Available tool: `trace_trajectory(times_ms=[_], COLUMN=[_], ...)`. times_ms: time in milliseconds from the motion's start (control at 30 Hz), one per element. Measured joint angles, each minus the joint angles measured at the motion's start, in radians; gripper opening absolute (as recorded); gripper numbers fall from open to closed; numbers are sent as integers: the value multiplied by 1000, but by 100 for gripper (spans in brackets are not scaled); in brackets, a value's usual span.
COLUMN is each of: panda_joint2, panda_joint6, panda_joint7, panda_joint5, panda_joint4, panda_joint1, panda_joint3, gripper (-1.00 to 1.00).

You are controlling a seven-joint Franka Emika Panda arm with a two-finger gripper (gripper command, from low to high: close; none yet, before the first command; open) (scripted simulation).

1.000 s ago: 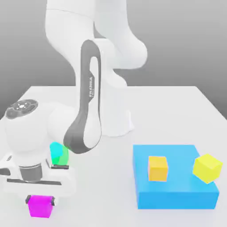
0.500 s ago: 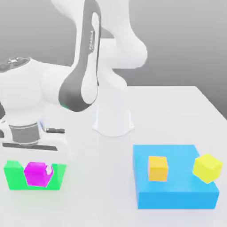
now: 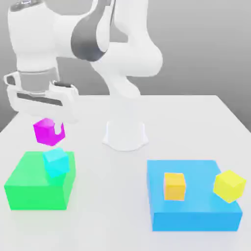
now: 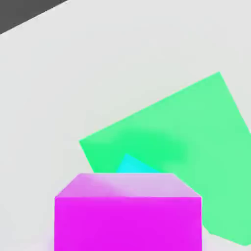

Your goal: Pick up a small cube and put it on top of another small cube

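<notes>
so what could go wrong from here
The magenta cube hangs in the hand above the cyan cube; if it slips, it could hit the cyan cube and knock it off the green block.
The cyan cube sits near the green block's edge, so an off-center placement might tip it over.

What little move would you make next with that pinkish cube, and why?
I'd probably shift the magenta cube slightly until it is squarely over the cyan cube, before lowering: the gripper holds it above the green block, where the cyan one sits.
</notes>
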Motion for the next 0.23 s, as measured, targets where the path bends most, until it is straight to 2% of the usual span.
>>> trace_trajectory(times_ms=[100,133,233], panda_joint2=[83,111,111], panda_joint6=[117,155,155], panda_joint7=[-3,-5,-5], panda_joint5=[3,5,5], panda_joint4=[-34,-44,-44], panda_joint1=[-2,-1,-1], panda_joint3=[-7,-10,-10], gripper=[-100,100,100])
